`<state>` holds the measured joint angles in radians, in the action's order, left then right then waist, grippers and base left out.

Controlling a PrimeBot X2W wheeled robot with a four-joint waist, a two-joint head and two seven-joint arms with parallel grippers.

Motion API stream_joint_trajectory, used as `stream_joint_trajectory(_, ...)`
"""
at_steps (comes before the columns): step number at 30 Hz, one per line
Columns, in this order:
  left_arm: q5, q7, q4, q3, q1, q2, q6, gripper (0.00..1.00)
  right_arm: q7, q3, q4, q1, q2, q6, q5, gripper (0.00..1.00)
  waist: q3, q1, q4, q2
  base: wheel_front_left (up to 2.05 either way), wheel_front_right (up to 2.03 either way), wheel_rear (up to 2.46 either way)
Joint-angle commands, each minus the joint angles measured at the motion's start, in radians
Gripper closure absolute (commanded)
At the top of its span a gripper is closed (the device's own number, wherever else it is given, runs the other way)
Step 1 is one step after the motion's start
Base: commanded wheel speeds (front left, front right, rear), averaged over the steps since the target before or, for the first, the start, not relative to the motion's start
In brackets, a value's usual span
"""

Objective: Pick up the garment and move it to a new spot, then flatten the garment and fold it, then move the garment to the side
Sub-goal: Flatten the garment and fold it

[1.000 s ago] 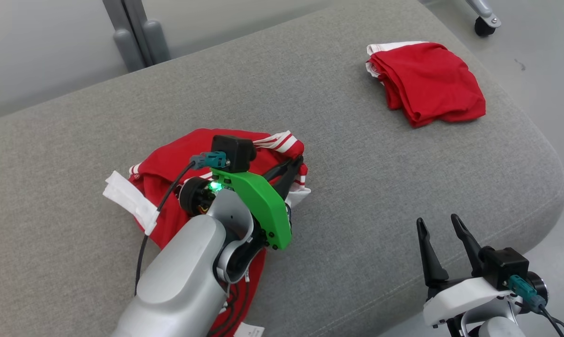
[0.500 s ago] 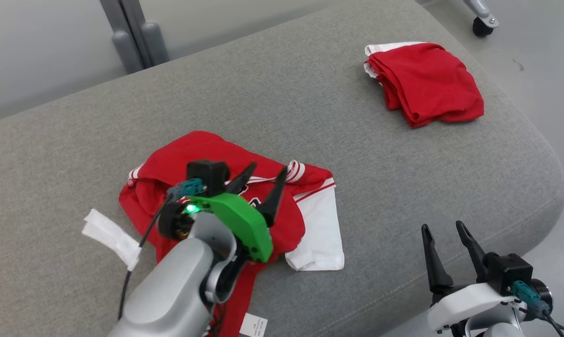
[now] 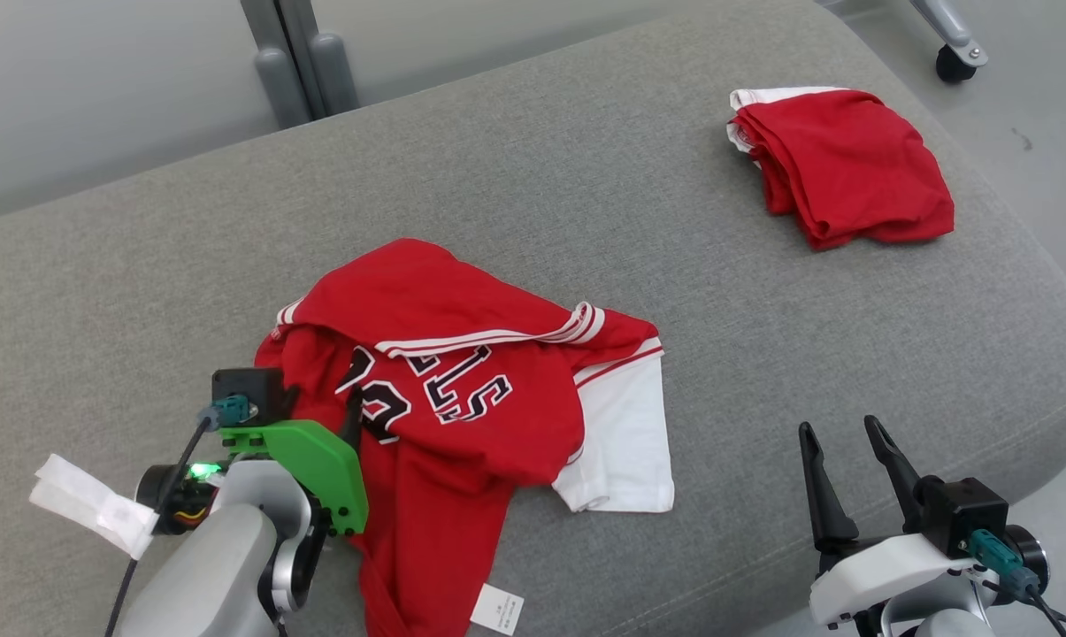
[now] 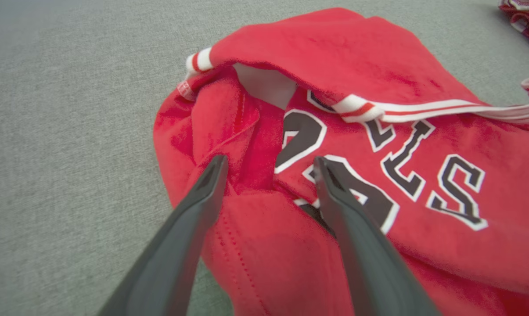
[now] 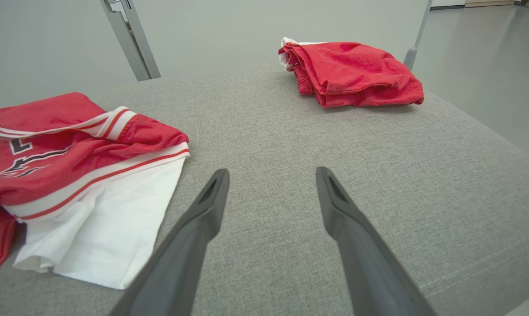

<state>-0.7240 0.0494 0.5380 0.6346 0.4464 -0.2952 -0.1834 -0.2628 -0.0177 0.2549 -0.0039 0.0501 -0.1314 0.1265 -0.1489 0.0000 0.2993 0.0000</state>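
Red jersey lies crumpled mid-frame on the cushion; left jaws gape empty over its left edge, right jaws over bare cushion; pinching doubled layers could bunch it.

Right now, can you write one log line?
jersey: crumpled on couch | left gripper: open, at jersey | right gripper: open, empty

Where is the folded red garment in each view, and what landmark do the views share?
Head view: folded red garment, upper right, on the grey cushion.
Left wrist view: folded red garment, a sliver in the top right corner.
Right wrist view: folded red garment, upper middle, slightly right.
Shared landmark: the lettered red jersey, nearer the robot.
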Motion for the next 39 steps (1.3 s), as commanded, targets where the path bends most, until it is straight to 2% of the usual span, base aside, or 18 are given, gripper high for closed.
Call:
stream_joint_trajectory(1, 0.005, -0.009, 0.000, -0.007, -0.013, -0.016, -0.012, 0.00, -0.002, 0.001, -0.001, 0.007, 0.001, 0.002, -0.006, 0.00, -0.002, 0.0000, -0.004, 0.0000, 0.00, 0.00, 0.00)
stream_joint_trajectory(8, 0.003, -0.011, -0.024, -0.032, -0.008, -0.052, -0.050, 0.00, -0.002, -0.002, -0.004, 0.006, 0.001, 0.002, -0.006, 0.00, -0.008, 0.0000, -0.011, 0.0000, 0.00, 0.00, 0.00)
stream_joint_trajectory(13, -0.044, 0.057, 0.004, -0.017, -0.003, -0.024, -0.007, 0.00, -0.002, -0.012, -0.005, -0.013, 0.001, 0.002, 0.002, 0.00, -0.024, 0.0000, -0.010, 0.0000, 0.00, 0.00, 0.00)
stream_joint_trajectory(14, -0.045, 0.074, 0.017, -0.008, 0.006, -0.022, 0.007, 0.47, -0.002, -0.015, -0.003, -0.018, 0.000, 0.002, 0.003, 0.00, -0.028, 0.0000, -0.009, 0.0000, 0.00, 0.00, 0.00)
stream_joint_trajectory(15, -0.048, 0.078, 0.024, -0.007, 0.017, -0.019, 0.017, 1.00, -0.002, -0.018, -0.003, -0.021, 0.001, 0.002, 0.003, 0.00, -0.031, 0.0000, -0.007, 0.0000, 0.00, 0.00, 0.00)
stream_joint_trajectory(17, -0.042, 0.069, 0.041, -0.003, 0.043, -0.017, 0.033, 1.00, -0.002, -0.022, -0.002, -0.025, 0.001, 0.002, 0.006, 0.00, -0.038, 0.0000, -0.003, 0.0000, 0.00, 0.00, 0.00)
stream_joint_trajectory(25, 0.029, -0.073, 0.151, -0.043, 0.187, -0.063, 0.000, 1.00, -0.002, -0.023, 0.000, -0.030, 0.001, 0.002, 0.008, 0.00, -0.047, 0.0000, 0.007, 0.0000, 0.00, 0.00, 0.00)
stream_joint_trajectory(31, 0.051, -0.147, 0.277, -0.050, 0.262, -0.075, 0.015, 0.99, -0.002, -0.021, 0.011, -0.025, 0.001, 0.002, -0.003, 0.00, -0.032, 0.0000, 0.003, 0.0000, 0.00, 0.00, 0.00)
stream_joint_trajectory(32, 0.055, -0.159, 0.296, -0.048, 0.264, -0.076, 0.019, 0.65, -0.002, -0.020, 0.012, -0.025, 0.001, 0.002, -0.006, 0.00, -0.026, 0.0000, 0.002, 0.0000, 0.00, 0.00, 0.00)
stream_joint_trajectory(33, 0.056, -0.176, 0.314, -0.048, 0.263, -0.076, 0.024, 0.06, -0.002, -0.020, 0.013, -0.025, 0.001, 0.002, -0.009, 0.00, -0.019, 0.0000, 0.001, 0.0000, 0.00, 0.00, 0.00)
stream_joint_trajectory(34, 0.050, -0.198, 0.324, -0.055, 0.258, -0.072, 0.028, 0.00, -0.002, -0.016, 0.012, -0.023, 0.001, 0.002, -0.012, 0.00, -0.013, 0.0000, -0.001, 0.0000, 0.00, 0.00, 0.00)
stream_joint_trajectory(39, 0.044, -0.304, 0.296, -0.087, 0.190, -0.043, 0.039, 0.00, -0.002, 0.035, -0.024, -0.003, 0.002, 0.002, -0.033, 0.00, 0.034, 0.0000, -0.040, 0.0000, 0.00, 0.00, 0.00)
